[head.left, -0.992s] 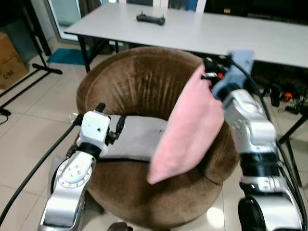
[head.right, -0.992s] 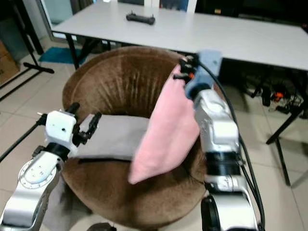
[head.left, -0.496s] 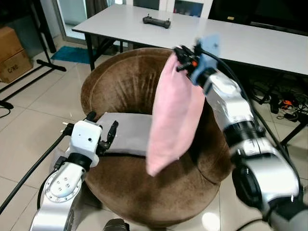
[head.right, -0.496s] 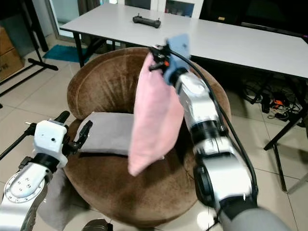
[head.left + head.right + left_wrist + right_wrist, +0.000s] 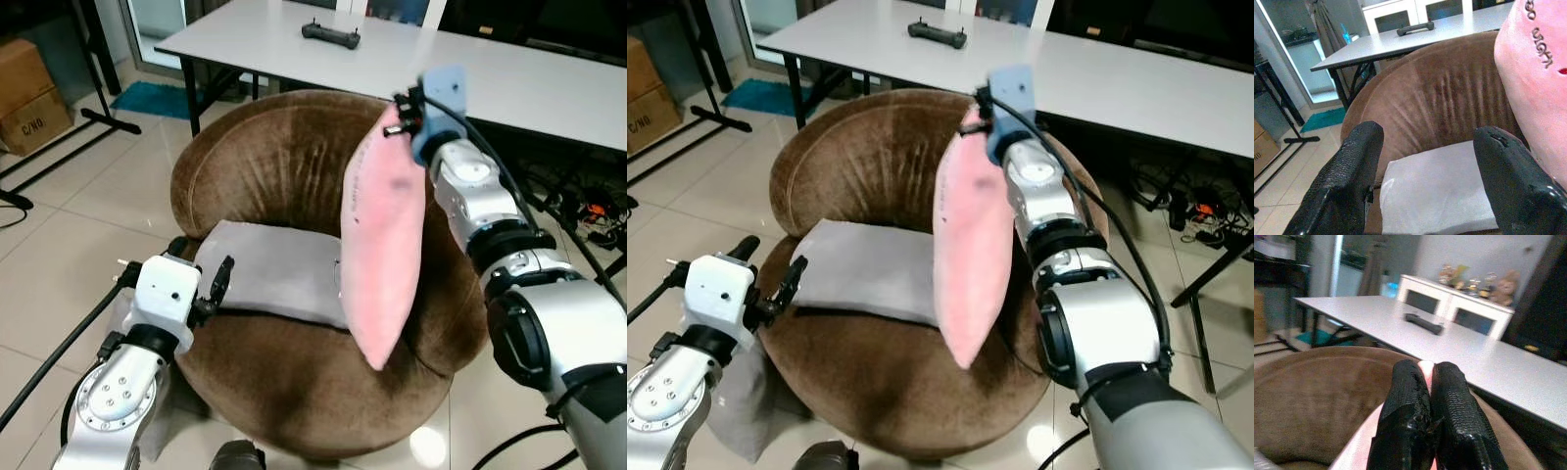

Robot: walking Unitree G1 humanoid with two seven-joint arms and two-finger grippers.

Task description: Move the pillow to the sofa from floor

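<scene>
A pink pillow (image 5: 382, 240) hangs upright over the round brown sofa chair (image 5: 265, 162), pinched by its top corner. My right gripper (image 5: 397, 122) is shut on that corner, above the chair's right side; its fingers (image 5: 1449, 411) press together on pink cloth. The pillow's lower end dangles just above the seat. A grey cushion (image 5: 279, 274) lies flat on the seat. My left gripper (image 5: 201, 284) is open at the seat's front left edge, fingers (image 5: 1352, 181) spread with nothing between them, pointing at the grey cushion (image 5: 1440, 196).
A long white table (image 5: 470, 73) stands behind the chair with a black controller (image 5: 330, 32) on it. Cardboard boxes (image 5: 29, 93) and a black stand are at the far left. Cables lie under the table at the right. Tiled floor (image 5: 78, 225) surrounds the chair.
The right gripper has carried the pillow rightward, and it now hangs more vertically over the seat's right side. The camera has shifted slightly. The left gripper stays open at the seat's edge.
</scene>
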